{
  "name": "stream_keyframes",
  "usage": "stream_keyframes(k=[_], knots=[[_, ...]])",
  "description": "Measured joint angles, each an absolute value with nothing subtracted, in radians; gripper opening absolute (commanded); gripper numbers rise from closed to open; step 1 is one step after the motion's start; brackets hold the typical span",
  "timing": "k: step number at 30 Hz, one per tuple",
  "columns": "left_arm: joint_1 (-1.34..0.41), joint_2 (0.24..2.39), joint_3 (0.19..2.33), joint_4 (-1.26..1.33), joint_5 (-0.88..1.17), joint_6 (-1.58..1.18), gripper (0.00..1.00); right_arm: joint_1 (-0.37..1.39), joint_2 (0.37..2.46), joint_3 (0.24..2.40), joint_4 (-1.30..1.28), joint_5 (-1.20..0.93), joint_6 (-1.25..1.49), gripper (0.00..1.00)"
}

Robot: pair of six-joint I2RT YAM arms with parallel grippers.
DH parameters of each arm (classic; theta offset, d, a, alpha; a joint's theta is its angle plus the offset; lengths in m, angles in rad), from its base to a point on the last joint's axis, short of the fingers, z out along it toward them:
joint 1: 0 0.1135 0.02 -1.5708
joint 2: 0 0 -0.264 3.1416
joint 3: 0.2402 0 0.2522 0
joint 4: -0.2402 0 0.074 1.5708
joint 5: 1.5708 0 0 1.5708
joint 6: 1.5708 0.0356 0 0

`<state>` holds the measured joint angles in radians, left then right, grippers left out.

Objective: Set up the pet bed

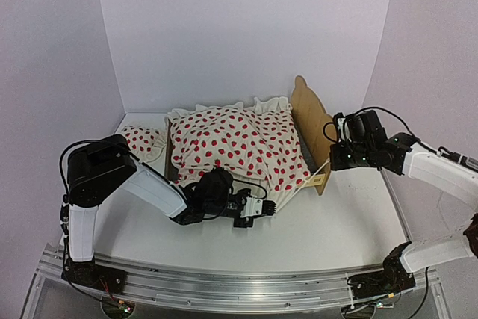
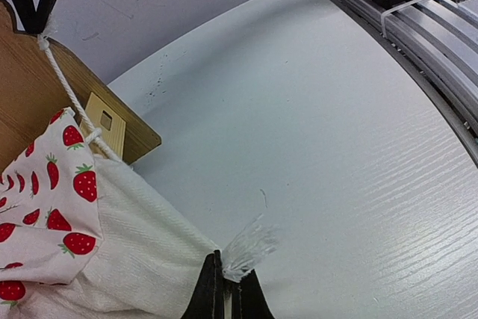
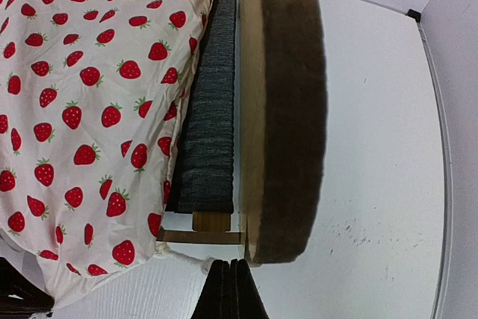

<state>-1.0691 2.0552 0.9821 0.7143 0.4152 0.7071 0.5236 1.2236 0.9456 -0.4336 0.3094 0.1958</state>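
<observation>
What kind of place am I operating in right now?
Most likely a robot test booth, not a home: plain white walls box in a white table, an aluminium rail runs along its near edge, and the props are a small pet bed and strawberry-print blanket.

Both arms forward: left end effector [image 1: 267,209] low, tightly closed; right end effector [image 1: 334,159] higher, equally closed, forearm outstretched.

A smooth white tabletop [image 1: 328,237] fills the centre. Plain pale lilac-white wall panels [image 1: 239,28] enclose it from nine through twelve to three o'clock. A ribbed aluminium rail [image 1: 246,285] edges six o'clock.
</observation>
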Motion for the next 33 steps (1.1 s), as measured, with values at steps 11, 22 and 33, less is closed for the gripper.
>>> stream_keyframes(k=[11,22,33], knots=[[-1.085,2.057,0.988,0.696,0.447,0.707,0.47,0.519,1.095,0.702,-0.467,0.128,0.449,0.14],[-1.090,1.973,0.982,0.553,0.445,0.676,0.64,0.519,1.074,0.593,-0.671,0.071,0.703,0.57],[-1.030,1.639,0.968,0.284,0.255,0.570,0.68,0.583,1.194,0.802,-0.483,0.027,0.692,0.48]])
